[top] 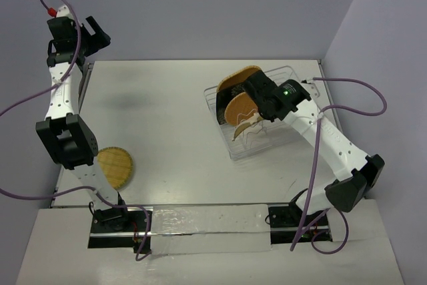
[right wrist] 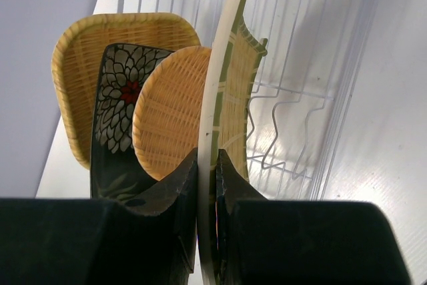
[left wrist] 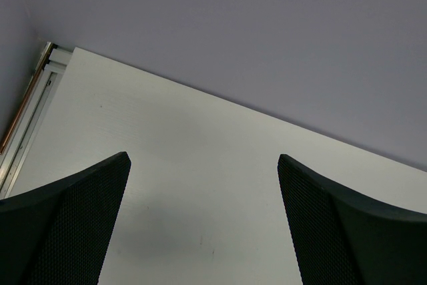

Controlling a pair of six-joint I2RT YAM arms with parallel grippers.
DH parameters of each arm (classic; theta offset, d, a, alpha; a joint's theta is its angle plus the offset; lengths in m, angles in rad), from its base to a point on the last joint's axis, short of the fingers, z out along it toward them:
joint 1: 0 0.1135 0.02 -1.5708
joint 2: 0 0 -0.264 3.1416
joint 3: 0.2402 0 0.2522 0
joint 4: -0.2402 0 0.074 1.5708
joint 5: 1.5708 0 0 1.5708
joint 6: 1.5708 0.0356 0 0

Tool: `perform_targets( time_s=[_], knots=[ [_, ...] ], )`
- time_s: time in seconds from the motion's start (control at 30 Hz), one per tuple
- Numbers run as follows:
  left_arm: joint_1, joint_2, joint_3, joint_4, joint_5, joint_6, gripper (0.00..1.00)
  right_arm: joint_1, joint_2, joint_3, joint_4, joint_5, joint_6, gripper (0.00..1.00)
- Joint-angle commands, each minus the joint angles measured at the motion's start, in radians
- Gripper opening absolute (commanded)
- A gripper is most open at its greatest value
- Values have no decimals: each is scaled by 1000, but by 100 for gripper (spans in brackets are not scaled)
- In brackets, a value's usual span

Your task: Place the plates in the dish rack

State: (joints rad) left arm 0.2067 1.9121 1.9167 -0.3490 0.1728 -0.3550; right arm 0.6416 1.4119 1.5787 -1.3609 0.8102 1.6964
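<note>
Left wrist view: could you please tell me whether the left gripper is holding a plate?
No, the left gripper stands open, with only bare table showing between its two dark fingers.

A robot test cell, lab-like: a bare white counter [top: 187, 125] boxed by plain lavender walls [top: 213, 11], with cabled arms.

Three racked plates [right wrist: 170, 118] beside held plate [right wrist: 233, 98]

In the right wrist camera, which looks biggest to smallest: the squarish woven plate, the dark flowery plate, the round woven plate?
Largest: squarish woven plate.
Then dark flowery plate and round woven plate: about alike, overlapping, so unranked.
</note>
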Motion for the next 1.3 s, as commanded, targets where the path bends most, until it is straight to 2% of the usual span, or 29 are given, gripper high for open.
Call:
perform_targets(
  time_s=[0.0, 0.33, 0.77, 1.07, 1.27],
  knots=[
    [10, 7, 29, 19, 16, -15, 99, 5, 6, 40, -86, 95, 71, 0],
    [11, 37, 73, 6, 38, -18, 99, 4, 3, 89, -86, 91, 82, 0],
    [13, 70, 107, -6, 52, 4, 99, 6, 35, 6, -86, 20, 199, 0],
    [20, 76, 117, -10, 53, 11, 99, 6, 38, -15, -87, 38, 147, 0],
    [22, 71, 101, -7, 56, 11, 99, 6, 124, 9, -87, 31, 93, 0]
  ],
)
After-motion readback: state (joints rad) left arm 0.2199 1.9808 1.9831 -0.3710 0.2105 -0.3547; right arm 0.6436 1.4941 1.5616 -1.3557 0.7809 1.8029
